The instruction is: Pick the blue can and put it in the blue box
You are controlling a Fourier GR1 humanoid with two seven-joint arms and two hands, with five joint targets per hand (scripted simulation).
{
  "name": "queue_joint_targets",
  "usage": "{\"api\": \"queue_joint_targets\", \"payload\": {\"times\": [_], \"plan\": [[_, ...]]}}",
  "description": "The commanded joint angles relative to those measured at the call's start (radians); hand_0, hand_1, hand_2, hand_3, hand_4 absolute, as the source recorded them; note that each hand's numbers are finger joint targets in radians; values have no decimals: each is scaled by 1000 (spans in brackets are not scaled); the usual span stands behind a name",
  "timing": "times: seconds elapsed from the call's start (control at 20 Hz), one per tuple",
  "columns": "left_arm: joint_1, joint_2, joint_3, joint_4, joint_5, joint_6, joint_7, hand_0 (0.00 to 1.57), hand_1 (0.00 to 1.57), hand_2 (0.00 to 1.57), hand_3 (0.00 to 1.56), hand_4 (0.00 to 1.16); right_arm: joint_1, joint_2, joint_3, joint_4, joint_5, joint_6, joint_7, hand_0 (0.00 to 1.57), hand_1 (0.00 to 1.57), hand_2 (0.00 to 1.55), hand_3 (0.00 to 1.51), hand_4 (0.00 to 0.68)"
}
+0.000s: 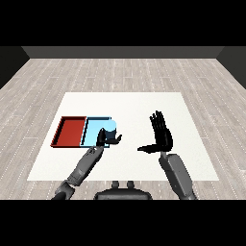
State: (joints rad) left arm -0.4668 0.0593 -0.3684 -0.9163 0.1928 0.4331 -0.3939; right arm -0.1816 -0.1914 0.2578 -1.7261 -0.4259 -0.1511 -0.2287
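The blue can stands upright in my left hand, whose fingers and thumb curl round its lower part. Can and hand are over the right end of the light blue tray; whether the can touches the tray floor I cannot tell. My right hand is held up over the table to the right, well apart from the can, fingers straight, thumb stretched out to the left, holding nothing.
The red tray lies directly left of the blue tray, their sides touching. Both sit on the left half of the white table. Grey plank floor surrounds the table.
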Motion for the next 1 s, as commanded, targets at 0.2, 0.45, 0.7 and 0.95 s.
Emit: {"api": "queue_joint_targets", "payload": {"times": [0.2, 0.45, 0.7, 0.95], "plan": [[-33, 134, 112, 58, -14, -47, 61, 1571, 1571, 1571, 1492, 1145, 136, -45, -107, -64, 5, 22, -50, 0, 0, 0, 0, 0], [-136, 210, 218, 234, 20, -45, 181, 1571, 1571, 1571, 1503, 1086, 125, -40, -138, -67, -21, 3, -1, 0, 0, 0, 0, 0], [-211, 197, 249, 474, -15, -66, 167, 1571, 1571, 1571, 1508, 1058, 83, -17, -141, 13, 14, 19, -36, 0, 0, 0, 0, 0], [-319, 259, 238, 662, -75, -75, 253, 1571, 1571, 1548, 1401, 991, 100, -27, -169, 5, -10, 17, 4, 0, 0, 0, 0, 0]]}}
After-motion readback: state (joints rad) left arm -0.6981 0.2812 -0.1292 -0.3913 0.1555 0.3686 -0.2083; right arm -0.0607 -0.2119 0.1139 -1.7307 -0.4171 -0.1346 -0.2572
